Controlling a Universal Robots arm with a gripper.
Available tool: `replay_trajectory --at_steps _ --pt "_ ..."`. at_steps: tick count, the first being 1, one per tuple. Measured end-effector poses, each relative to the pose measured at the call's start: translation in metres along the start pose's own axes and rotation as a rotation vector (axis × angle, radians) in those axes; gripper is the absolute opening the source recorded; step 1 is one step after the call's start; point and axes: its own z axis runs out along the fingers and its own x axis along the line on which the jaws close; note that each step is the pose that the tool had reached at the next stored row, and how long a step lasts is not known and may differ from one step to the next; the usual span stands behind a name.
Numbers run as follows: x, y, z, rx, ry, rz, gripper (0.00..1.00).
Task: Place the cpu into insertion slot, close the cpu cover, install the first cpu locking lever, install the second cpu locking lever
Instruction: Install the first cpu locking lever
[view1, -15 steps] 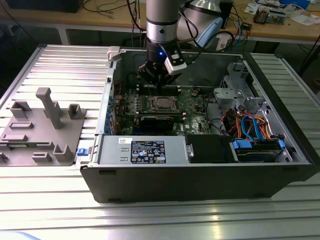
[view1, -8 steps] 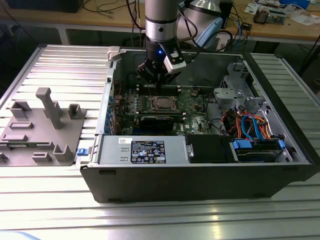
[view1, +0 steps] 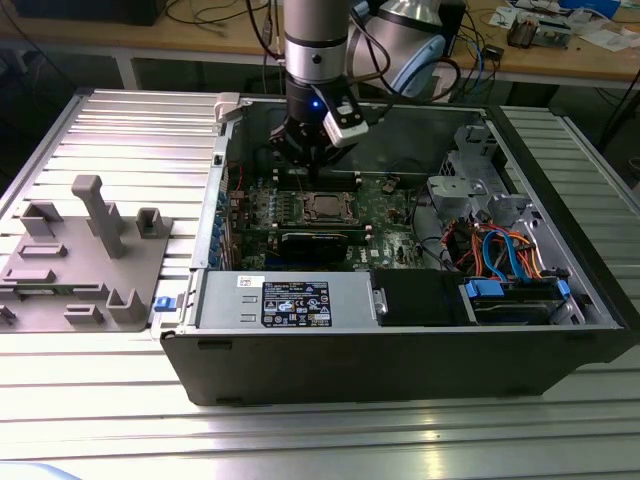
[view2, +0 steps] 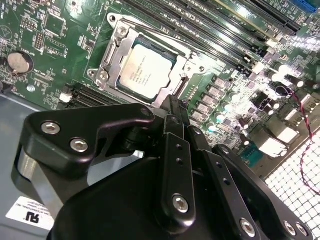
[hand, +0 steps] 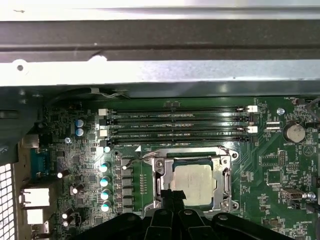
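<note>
CPU (view2: 146, 70) sits seated in the insertion slot (view2: 111, 56) on the motherboard (hand: 280, 200), with the cpu cover (view2: 172, 82) down around it. Pincer (view2: 172, 107), fingers pressed together and empty, hovers just beside the socket edge; locking levers appear not yet latched.

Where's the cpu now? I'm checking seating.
The cpu lies in the insertion slot under the cpu cover, beside the memory slots.

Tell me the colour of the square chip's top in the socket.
Dull silver-grey with faint print, the small flat square cpu framed by the silvery metal cpu cover; clearest in the second wrist view.
</note>
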Motion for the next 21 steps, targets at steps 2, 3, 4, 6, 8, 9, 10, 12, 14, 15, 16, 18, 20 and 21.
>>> replay_trajectory --at_steps 2,3,4,6,8,9,10,12,14,15,16,18,20,21 --pt "0.0015 -0.0001 -0.0001 0.0020 -0.0002 -0.006 0.11" --pt "0.0024 0.0000 0.0000 0.0021 -0.0004 -0.008 0.11" --pt "0.0033 -0.0001 -0.0001 0.0022 -0.0004 -0.010 0.11" --pt "0.0057 -0.0001 -0.0002 0.0022 -0.0004 -0.011 0.11" --pt "0.0082 -0.0002 -0.0003 0.0022 -0.0004 -0.012 0.11" --pt "0.0096 -0.0002 -0.0004 0.0022 -0.0004 -0.012 0.11" --pt "0.0108 -0.0002 -0.0004 0.0021 -0.0005 -0.012 0.11" --pt "0.0131 -0.0003 -0.0006 0.0022 -0.0004 -0.013 0.11" --pt "0.0160 -0.0003 -0.0006 0.0021 -0.0005 -0.013 0.11" --pt "0.0175 -0.0004 -0.0008 0.0022 -0.0005 -0.013 0.11" --pt "0.0186 -0.0004 -0.0008 0.0021 -0.0005 -0.013 0.11" --pt "0.0210 -0.0004 -0.0009 0.0021 -0.0006 -0.013 0.11" --pt "0.0232 -0.0004 -0.0009 0.0021 -0.0006 -0.013 0.11" --pt "0.0245 -0.0005 -0.0010 0.0021 -0.0006 -0.013 0.11"
